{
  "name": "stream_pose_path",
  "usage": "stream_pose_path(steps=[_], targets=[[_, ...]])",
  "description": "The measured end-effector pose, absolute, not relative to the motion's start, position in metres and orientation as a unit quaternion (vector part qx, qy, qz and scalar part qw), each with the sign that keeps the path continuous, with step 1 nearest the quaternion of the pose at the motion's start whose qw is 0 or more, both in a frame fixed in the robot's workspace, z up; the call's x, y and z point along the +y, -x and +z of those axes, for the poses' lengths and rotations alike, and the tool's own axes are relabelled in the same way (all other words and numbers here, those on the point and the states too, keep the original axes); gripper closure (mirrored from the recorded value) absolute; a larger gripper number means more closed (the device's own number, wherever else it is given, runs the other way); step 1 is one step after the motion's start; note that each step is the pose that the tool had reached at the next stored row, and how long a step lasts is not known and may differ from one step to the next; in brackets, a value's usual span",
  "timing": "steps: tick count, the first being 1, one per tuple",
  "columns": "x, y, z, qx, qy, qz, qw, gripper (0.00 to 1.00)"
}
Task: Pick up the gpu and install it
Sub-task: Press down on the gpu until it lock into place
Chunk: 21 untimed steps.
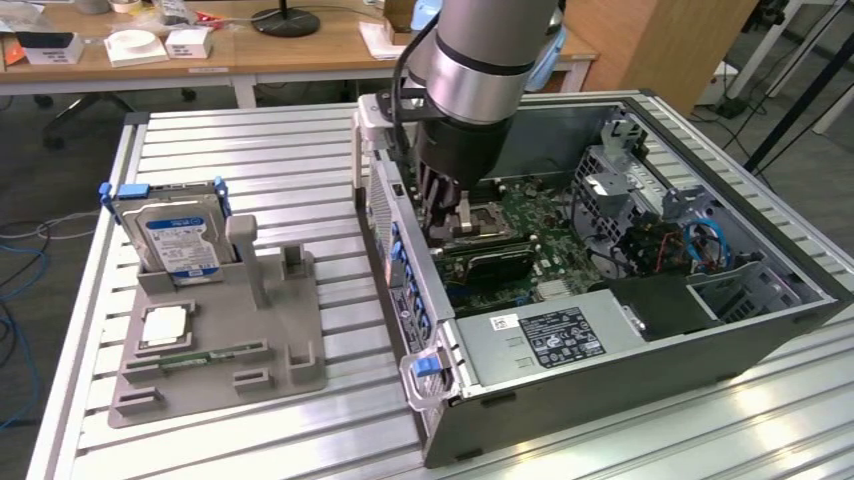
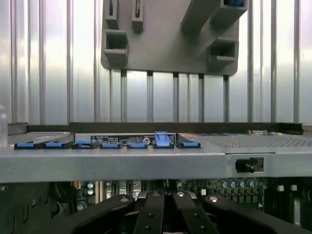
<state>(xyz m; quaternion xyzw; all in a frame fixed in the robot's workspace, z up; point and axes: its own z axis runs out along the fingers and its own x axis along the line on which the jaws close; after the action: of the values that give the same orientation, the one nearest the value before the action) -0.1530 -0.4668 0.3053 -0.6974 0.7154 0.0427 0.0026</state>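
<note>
My gripper (image 1: 447, 222) reaches down into the open computer case (image 1: 747, 310), close to its rear wall and over the motherboard (image 1: 534, 215). In the wrist view the gripper (image 2: 165, 197) is shut, its dark fingers (image 2: 148, 214) pressed together. Just under it a dark flat card lies across the board with one end at the rear wall; it looks like the gpu (image 1: 490, 263). The fingers do not hold it. One blue slot latch (image 2: 163, 139) on the rear wall stands higher than its neighbours.
A grey parts holder (image 1: 220, 345) sits on the slatted table at the exterior view's left, with a silver hard drive (image 1: 180, 240), a processor chip (image 1: 163, 325) and a green memory stick (image 1: 200, 358). Drive cage and cables (image 1: 667, 235) fill the case's far side.
</note>
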Motion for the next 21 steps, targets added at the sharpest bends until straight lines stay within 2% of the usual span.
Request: stream_pose_path(steps=[21], targets=[[-0.466,0.156,0.295,0.716,0.697,0.042,0.003,0.89]])
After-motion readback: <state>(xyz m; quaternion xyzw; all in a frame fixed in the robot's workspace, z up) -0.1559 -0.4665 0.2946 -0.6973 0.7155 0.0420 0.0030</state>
